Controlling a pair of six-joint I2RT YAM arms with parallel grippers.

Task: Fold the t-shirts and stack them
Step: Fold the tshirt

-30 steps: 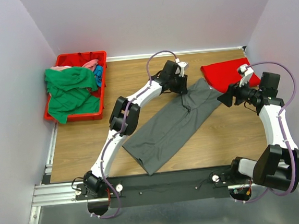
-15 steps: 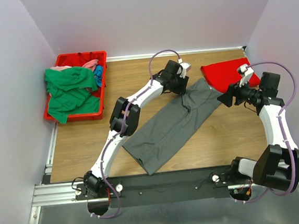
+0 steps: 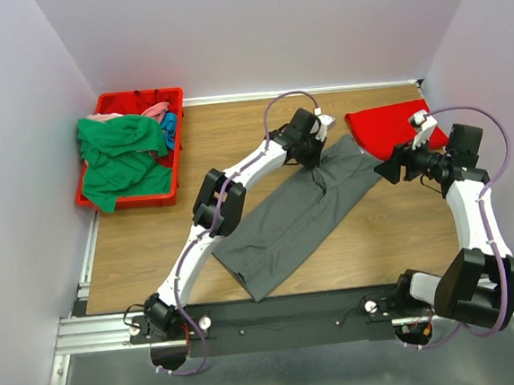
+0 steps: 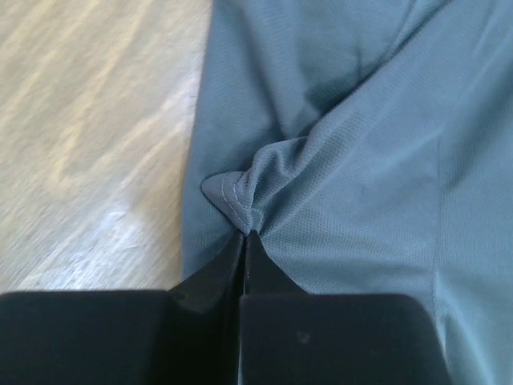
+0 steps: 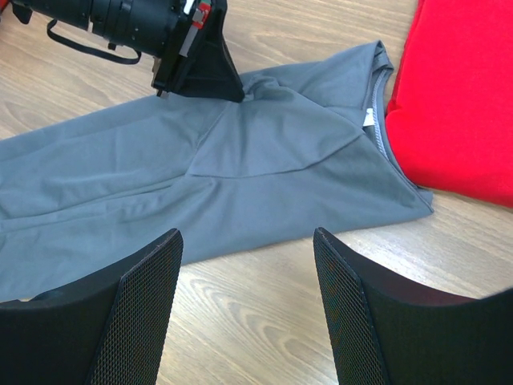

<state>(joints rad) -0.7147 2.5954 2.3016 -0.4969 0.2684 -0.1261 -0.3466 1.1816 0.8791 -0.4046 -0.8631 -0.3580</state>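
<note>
The dark grey t-shirt lies folded lengthwise, slanting across the middle of the table. My left gripper is shut on a pinched fold of its sleeve hem near the shirt's far edge. It also shows in the right wrist view. The folded bright red t-shirt lies at the back right, touching the grey shirt's collar end. My right gripper is open and empty, hovering just right of the grey shirt. Green, pink and blue shirts are heaped in the bin.
A red plastic bin stands at the back left against the wall, with the green shirt spilling over its near rim. Bare wooden table lies between the bin and the grey shirt. Walls close the table on three sides.
My left gripper has shifted slightly and shut on the grey cloth. The right arm has not moved.
</note>
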